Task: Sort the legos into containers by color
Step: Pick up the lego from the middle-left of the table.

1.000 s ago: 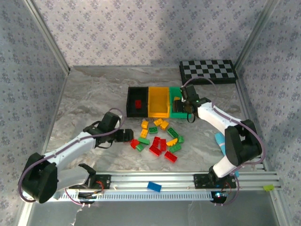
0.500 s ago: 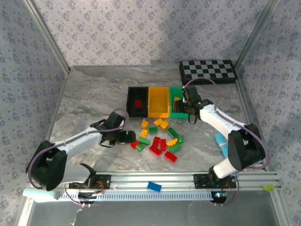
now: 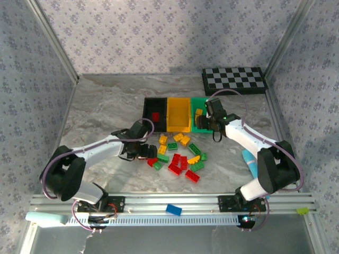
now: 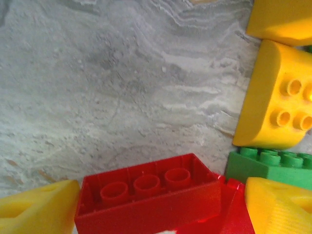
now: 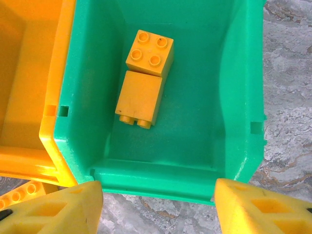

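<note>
Loose red, yellow and green legos (image 3: 178, 153) lie in a pile in front of the containers. My left gripper (image 3: 148, 153) is at the pile's left end, low over the table. In the left wrist view it (image 4: 156, 214) stands open with an upside-down red brick (image 4: 146, 195) between its yellow fingers (image 4: 34, 207). My right gripper (image 5: 158, 209) hangs open and empty over the near wall of the green bin (image 5: 161, 175), which holds two yellow bricks (image 5: 141, 78). The black bin (image 3: 146, 114) holds one red brick (image 3: 155, 116). The yellow bin (image 3: 179, 114) sits between them.
A yellow brick (image 4: 275, 97) and a green brick (image 4: 268, 165) lie just right of the left gripper. A checkerboard (image 3: 234, 79) lies at the back right. A blue brick (image 3: 173, 209) rests on the front rail. A light blue object (image 3: 247, 159) lies by the right arm.
My left gripper has moved down and slightly right to the red brick at the pile's left end. The right gripper has stayed over the green bin.
</note>
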Motion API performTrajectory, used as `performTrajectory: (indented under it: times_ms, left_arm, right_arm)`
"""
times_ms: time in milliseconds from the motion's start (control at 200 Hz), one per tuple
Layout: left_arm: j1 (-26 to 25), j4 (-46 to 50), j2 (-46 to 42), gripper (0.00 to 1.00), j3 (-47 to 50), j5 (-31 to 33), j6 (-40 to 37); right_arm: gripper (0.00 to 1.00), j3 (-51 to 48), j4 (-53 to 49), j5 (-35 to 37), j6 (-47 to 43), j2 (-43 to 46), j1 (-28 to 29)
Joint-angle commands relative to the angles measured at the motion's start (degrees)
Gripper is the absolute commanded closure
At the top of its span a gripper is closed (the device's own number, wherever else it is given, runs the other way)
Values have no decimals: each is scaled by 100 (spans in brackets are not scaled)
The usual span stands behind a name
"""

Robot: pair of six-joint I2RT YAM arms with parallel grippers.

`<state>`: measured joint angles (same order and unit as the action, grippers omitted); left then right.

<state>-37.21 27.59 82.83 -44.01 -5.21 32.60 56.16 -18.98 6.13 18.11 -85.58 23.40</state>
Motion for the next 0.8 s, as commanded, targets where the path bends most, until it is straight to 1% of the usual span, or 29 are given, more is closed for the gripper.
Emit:
performTrajectory:
  times_ms: [0,185,275,390,515,540,640,795]
  left_arm:
    - [-34,422,156,15,-109,392,-59]
    - [-44,396,187,22,-95,378,-17]
    - [-82,370,187,23,-35,332,48]
    - [-120,271,182,28,76,334,110]
    - [-118,285,168,42,25,378,84]
    - [-118,289,160,43,-9,384,67]
    - [-119,390,100,44,-231,459,-61]
    - [-92,645,119,44,-922,746,-430]
  right_arm:
    - [36,-9,-16,109,-83,121,22]
    - [36,-66,-18,164,-98,153,24]
    - [36,-95,-8,189,-106,182,8]
    - [36,-88,-7,190,-115,190,-2]
    - [36,-70,-8,179,-115,183,-9]
    - [36,-64,-13,181,-115,183,-2]
    - [36,-63,-41,195,-123,215,-2]
    - [36,-140,-58,145,-73,353,-7]
